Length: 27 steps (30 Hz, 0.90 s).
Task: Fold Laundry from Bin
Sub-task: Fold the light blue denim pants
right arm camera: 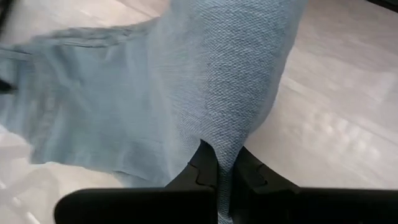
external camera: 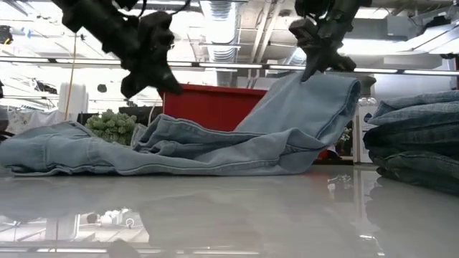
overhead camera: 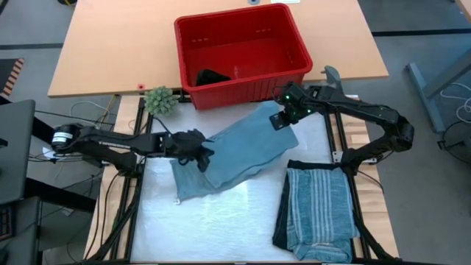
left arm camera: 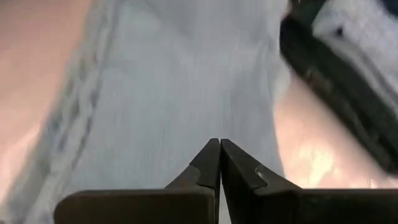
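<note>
A light blue denim piece (overhead camera: 235, 151) lies spread across the white table, and its far right end is raised. My right gripper (overhead camera: 282, 118) is shut on that end, just in front of the red bin (overhead camera: 250, 90). A small black item (overhead camera: 213, 76) rests on the bin's floor. My left gripper (overhead camera: 200, 151) is shut and empty. It hangs over the denim's left part, and the low view shows it clear above the cloth (external camera: 172, 87). At the near right, a folded striped shirt (overhead camera: 320, 210) lies on dark trousers. My right gripper pinches the denim's far right end (right arm camera: 211, 134) between its two fingers, which slant down from the far right. That end is lifted off the table (external camera: 323, 86). The cloth slopes down from it slack, and the rest lies on the table (external camera: 215, 150).
A green spiky ball (overhead camera: 159, 99) sits left of the bin at the table's far left. The folded stack (external camera: 416, 136) fills the near right. A wooden tabletop (overhead camera: 110, 51) carries the bin beyond the white mat. Bare mat (overhead camera: 221, 228) lies toward the near edge.
</note>
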Each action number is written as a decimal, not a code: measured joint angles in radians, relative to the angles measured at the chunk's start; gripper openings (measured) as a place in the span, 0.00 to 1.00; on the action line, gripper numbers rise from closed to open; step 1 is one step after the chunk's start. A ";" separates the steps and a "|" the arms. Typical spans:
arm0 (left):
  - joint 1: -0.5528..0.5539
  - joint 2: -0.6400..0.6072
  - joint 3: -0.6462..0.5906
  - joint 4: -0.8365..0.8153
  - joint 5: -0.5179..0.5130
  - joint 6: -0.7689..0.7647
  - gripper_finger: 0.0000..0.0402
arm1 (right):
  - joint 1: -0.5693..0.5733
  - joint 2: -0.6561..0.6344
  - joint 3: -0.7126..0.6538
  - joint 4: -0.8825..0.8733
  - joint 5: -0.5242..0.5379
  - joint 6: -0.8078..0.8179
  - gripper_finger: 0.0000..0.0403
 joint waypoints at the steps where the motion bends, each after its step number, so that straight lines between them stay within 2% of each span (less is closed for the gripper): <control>1: 0.000 -0.001 0.002 0.018 -0.018 0.007 0.00 | -0.007 0.000 0.000 -0.020 0.005 0.000 0.08; 7: 0.015 0.094 0.002 0.100 -0.017 0.036 0.00 | -0.029 0.000 0.000 -0.071 0.048 0.013 0.08; 11: 0.018 0.139 0.002 0.101 0.037 0.014 0.00 | -0.006 0.000 0.000 0.009 -0.003 0.041 0.08; 14: 0.011 0.112 0.002 0.028 0.127 -0.020 0.00 | 0.029 0.001 0.013 0.041 -0.020 0.062 0.08; 16: -0.011 0.068 0.002 -0.059 0.138 -0.054 0.00 | 0.046 0.001 0.031 0.051 -0.017 0.065 0.08; 20: -0.079 -0.042 0.002 -0.270 0.020 -0.078 0.00 | 0.059 0.001 0.059 0.048 0.002 0.079 0.08; 23: -0.124 -0.070 -0.010 -0.416 -0.075 -0.090 0.00 | 0.059 0.002 0.075 0.050 0.002 0.080 0.08; 25: -0.145 -0.067 -0.037 -0.440 -0.092 -0.094 0.00 | 0.062 0.001 0.082 0.051 0.003 0.083 0.08; 27: -0.159 -0.050 -0.061 -0.387 -0.096 -0.089 0.00 | 0.066 0.001 0.084 0.051 0.008 0.089 0.08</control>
